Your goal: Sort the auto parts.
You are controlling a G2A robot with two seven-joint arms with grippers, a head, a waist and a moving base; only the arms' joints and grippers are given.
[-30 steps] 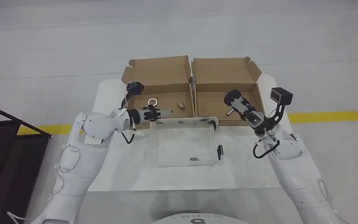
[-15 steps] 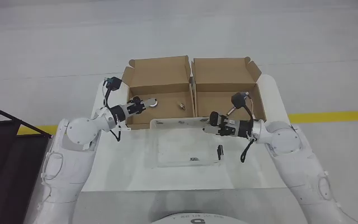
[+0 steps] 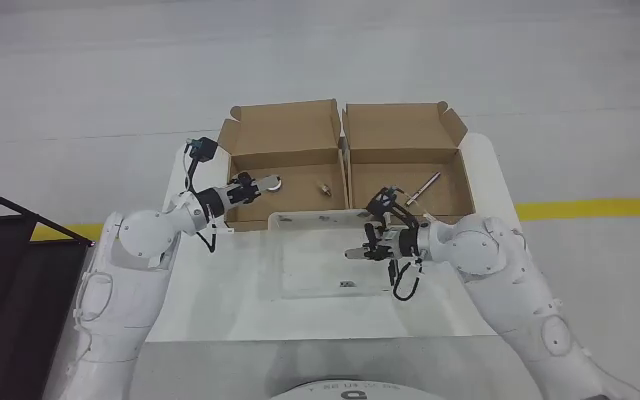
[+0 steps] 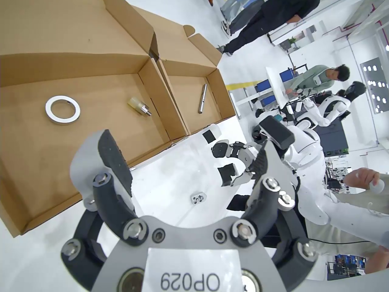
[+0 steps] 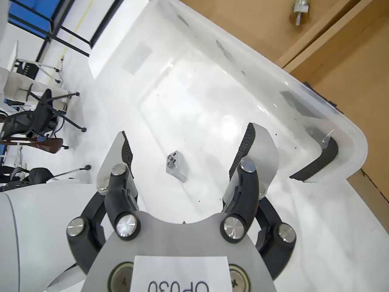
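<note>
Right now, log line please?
left gripper: open, by left box | right gripper: open, over block in bin | ring, stud: left box | rod: right box

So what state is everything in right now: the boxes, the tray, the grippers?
Left box: open, holds ring and stud.
Right box: open, holds rod.
Tray: no lid, holds one block.
Left gripper: open, empty.
Right gripper: open, empty, above tray.

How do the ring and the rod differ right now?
The ring is a flat hoop; the rod is a long thin bar. The ring lies in the left box with a small stud; the rod lies in the right box. Both are shiny metal, lying flat on cardboard.
</note>
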